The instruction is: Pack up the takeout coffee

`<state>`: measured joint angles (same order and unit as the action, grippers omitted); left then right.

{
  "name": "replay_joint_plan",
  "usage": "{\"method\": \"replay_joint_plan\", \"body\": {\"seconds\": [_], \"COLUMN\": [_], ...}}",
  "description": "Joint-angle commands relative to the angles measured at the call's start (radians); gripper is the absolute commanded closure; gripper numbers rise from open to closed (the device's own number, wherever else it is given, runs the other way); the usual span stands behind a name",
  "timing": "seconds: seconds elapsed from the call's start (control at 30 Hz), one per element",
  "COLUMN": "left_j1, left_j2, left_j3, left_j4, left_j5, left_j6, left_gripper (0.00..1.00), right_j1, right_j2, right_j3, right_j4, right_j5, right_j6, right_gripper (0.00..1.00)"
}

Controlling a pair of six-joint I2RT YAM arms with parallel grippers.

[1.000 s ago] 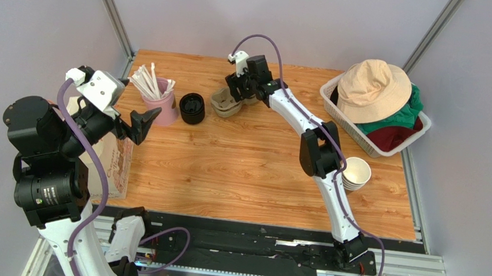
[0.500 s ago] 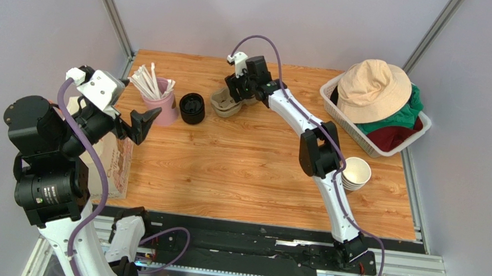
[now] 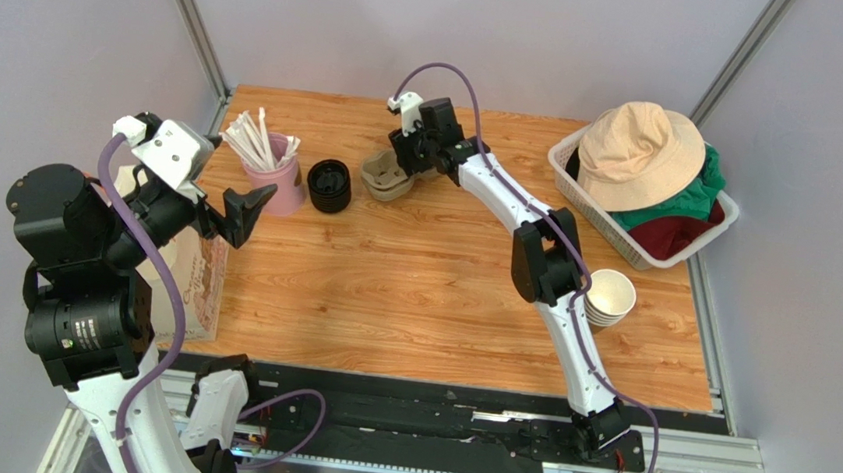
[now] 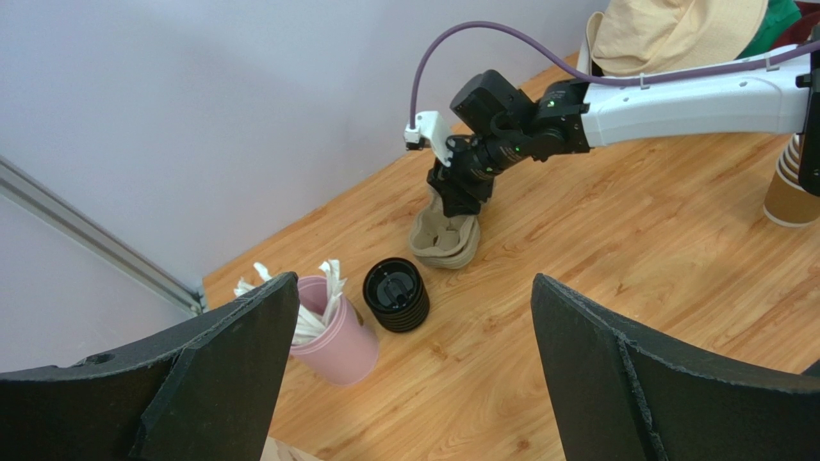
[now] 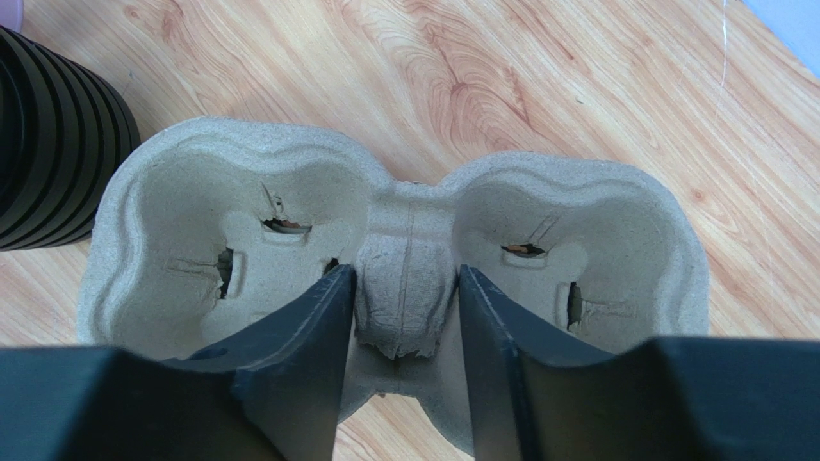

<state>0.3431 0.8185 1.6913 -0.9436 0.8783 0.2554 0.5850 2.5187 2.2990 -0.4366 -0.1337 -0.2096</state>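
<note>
Right jaws tight on pulp carrier [image 5: 404, 279] ridge

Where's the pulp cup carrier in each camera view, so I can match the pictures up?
Top external: pulp cup carrier near the table's far edge, left of centre.
Left wrist: carrier in the upper middle, under the right arm's tip.
Right wrist: carrier fills the frame, right pincer astride its centre ridge.
Shared landmark: stack of black lids, left of it everywhere.
</note>
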Motion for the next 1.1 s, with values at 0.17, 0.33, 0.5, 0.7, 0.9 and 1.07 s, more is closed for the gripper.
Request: {"method": "replay_joint_plan", "body": {"seconds": [0.17,0.33,0.5,0.7,0.9,1.07], "left_j1": [0.013,0.013,0.013,0.011,0.013,0.011], "left_j2": [0.005,0.011,0.01,0.016,0.021,0.021], "left_j3": [-0.004,-0.001,-0.001,0.001,0.005,0.005], "left_j4": [0.028,0.029,0.029,0.031,0.032,0.032], "left_j5": [0.019,0.021,0.025,0.024,0.027,0.024], "left_j6": [-0.005,-0.008,-0.008,-0.007,-0.01,-0.01], "left_gripper": [0.01,0.01,0.01,0.01,0.01,0.01], "right_j1": [0.009,0.007,0.007,0.007,0.006,0.007], "right_j2": [-0.02,-0.054,-0.086,-0.127,-0.158,-0.166], "right_j3": [0.036,0.051,0.06,0.059,0.068,0.071], "right_j4": [0.029,0.033,0.035,0.033,0.035,0.032], "right_j5": [-0.02,-0.021,-0.029,-0.032,-0.032,-0.02], "right_j6": [0.003,0.003,0.012,0.024,0.029,0.029], "right_gripper": [0.64,0.7,0.7,0.69,0.69,0.69]}}
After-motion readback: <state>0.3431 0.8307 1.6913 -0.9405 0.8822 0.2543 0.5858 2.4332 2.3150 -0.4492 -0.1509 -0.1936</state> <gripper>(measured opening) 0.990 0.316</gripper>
